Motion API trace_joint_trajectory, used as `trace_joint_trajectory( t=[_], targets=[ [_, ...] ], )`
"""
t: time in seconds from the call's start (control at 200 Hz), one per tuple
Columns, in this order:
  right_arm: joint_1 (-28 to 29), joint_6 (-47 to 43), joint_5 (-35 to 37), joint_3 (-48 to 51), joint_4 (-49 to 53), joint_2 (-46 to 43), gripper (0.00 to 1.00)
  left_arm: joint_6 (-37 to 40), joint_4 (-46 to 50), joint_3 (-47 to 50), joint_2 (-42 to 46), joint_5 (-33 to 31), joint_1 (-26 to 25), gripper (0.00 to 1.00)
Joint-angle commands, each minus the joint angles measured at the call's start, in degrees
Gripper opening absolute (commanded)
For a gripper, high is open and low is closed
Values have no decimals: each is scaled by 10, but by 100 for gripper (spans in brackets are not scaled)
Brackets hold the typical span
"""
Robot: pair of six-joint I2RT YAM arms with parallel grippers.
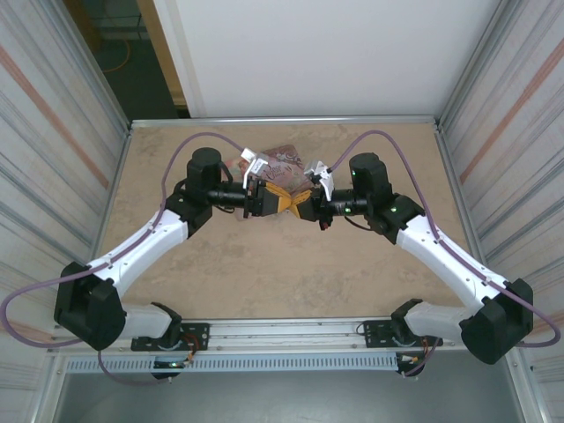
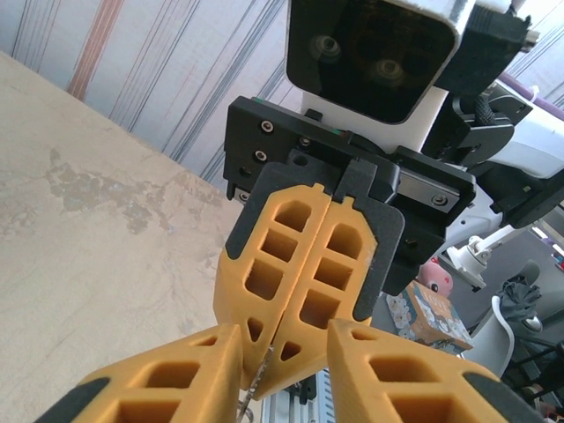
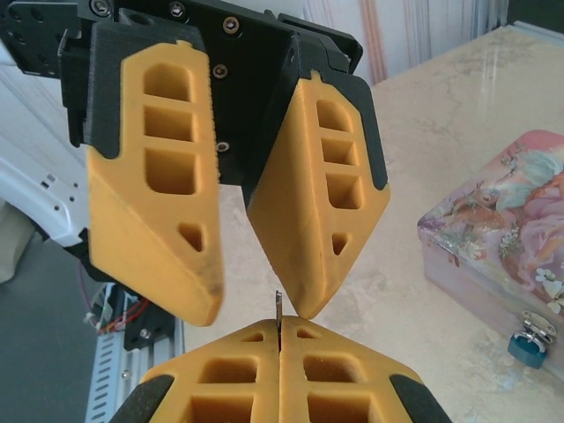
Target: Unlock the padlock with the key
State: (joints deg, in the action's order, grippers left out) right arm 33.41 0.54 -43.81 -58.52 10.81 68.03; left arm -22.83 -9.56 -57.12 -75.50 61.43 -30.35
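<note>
Left gripper [image 3: 251, 304]: fingers partly open and closing, grasping nothing, tips just above and to either side of the key [image 3: 278, 310]; contact cannot be told. Key: thin metal sliver, upright, pinched between the closed fingers of the right gripper [image 3: 279, 339]. The two grippers meet tip to tip over the table [image 3: 458, 115]. Behind the grippers, pink illustrated tin [image 3: 502, 229] on the table. Padlock [image 3: 530, 342], blue body with silvery shackle, sits against the tin's side wall, well apart from both grippers.
</note>
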Motion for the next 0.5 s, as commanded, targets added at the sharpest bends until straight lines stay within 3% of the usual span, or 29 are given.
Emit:
trace_joint_trajectory(
  t=[0.0, 0.21, 0.416, 0.491],
  targets=[
    [5, -7, -13, -24, -1, 7, 0, 19, 9, -22, -4, 7, -5, 28],
    [5, -2, -15, -25, -6, 7, 0, 22, 11, -22, -4, 5, -6, 20],
    [-1, 25, -19, -25, -16, 8, 0, 24, 6, -17, 8, -6, -6, 2],
    [-16, 53, -38, -19, -34, 2, 3, 26, 0, -10, 20, -22, -6, 0]
  ],
)
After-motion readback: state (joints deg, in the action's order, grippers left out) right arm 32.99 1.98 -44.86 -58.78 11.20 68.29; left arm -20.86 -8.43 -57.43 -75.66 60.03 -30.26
